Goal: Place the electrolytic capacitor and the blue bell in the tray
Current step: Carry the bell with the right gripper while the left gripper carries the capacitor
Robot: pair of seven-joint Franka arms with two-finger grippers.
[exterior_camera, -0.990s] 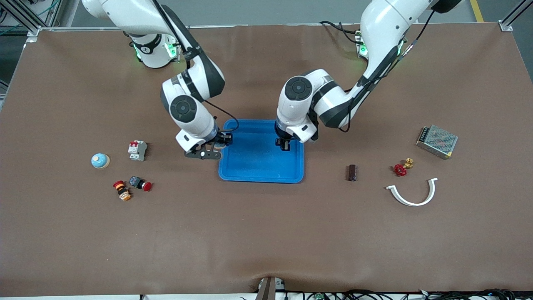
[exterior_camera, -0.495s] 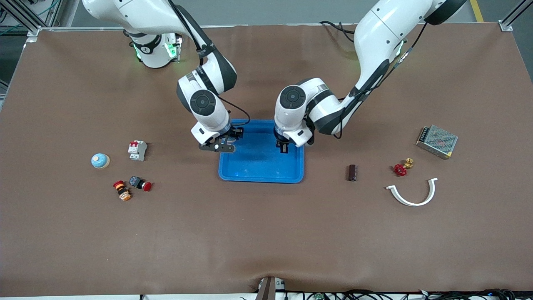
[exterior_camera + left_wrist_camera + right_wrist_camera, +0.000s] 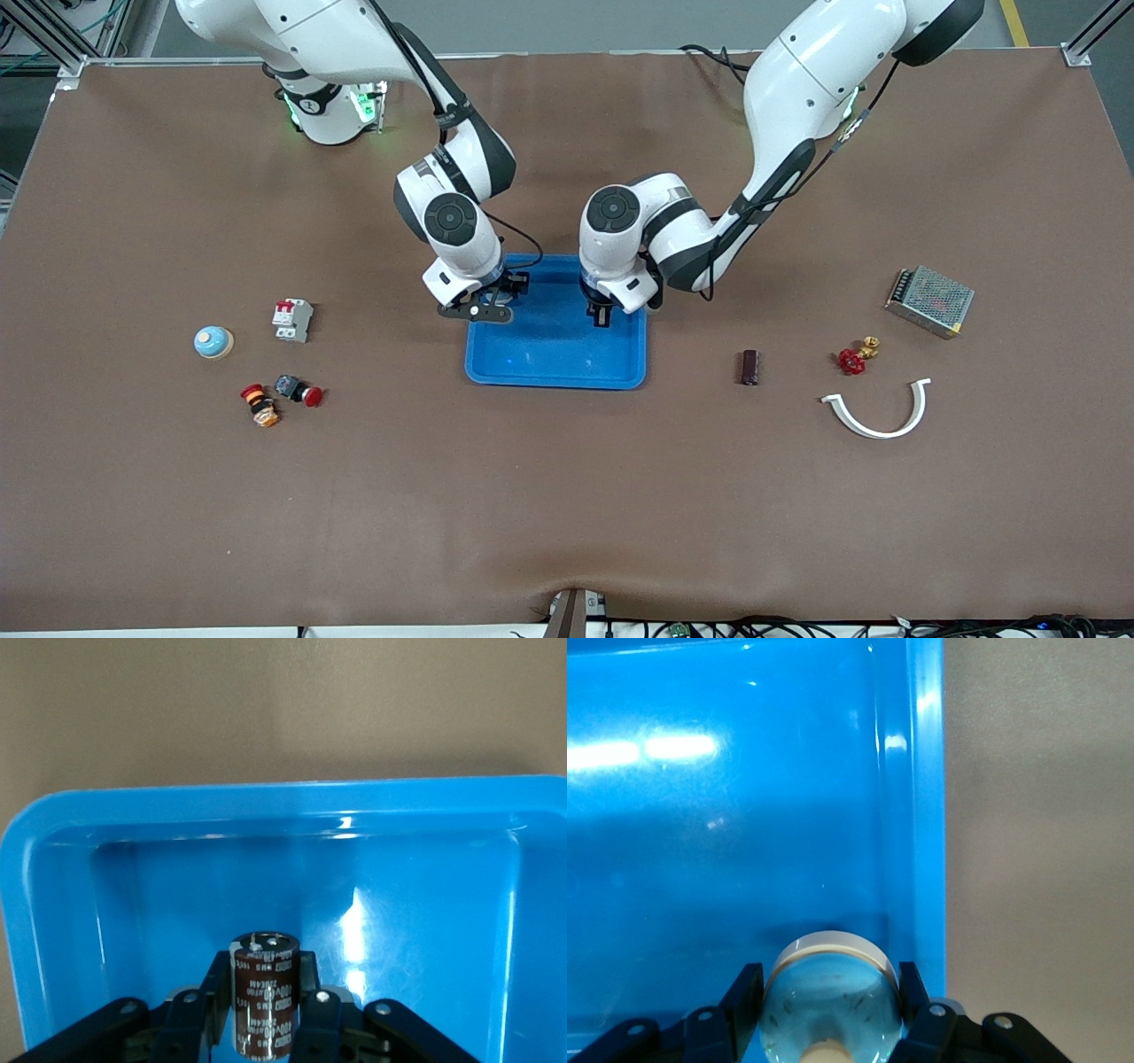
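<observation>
The bright blue tray (image 3: 554,370) lies mid-table. My left gripper (image 3: 601,314) hangs over the tray's end toward the left arm. In the left wrist view it (image 3: 262,976) is shut on a dark brown electrolytic capacitor (image 3: 264,1005), held upright above the tray floor (image 3: 425,930). My right gripper (image 3: 483,308) is over the tray's rim toward the right arm's end. In the right wrist view it (image 3: 829,985) is shut on a light blue bell (image 3: 831,1014) just inside the tray wall (image 3: 926,815). A second blue bell (image 3: 213,341) and a second dark capacitor (image 3: 750,367) lie on the table.
Toward the right arm's end lie a white breaker (image 3: 292,319) and two red push buttons (image 3: 299,390) (image 3: 260,405). Toward the left arm's end lie a red valve (image 3: 852,359), a white curved piece (image 3: 838,406) and a metal power supply (image 3: 929,301).
My right gripper has carried the bell from beside the tray to over its rim. My left gripper has come down over the tray with the capacitor.
</observation>
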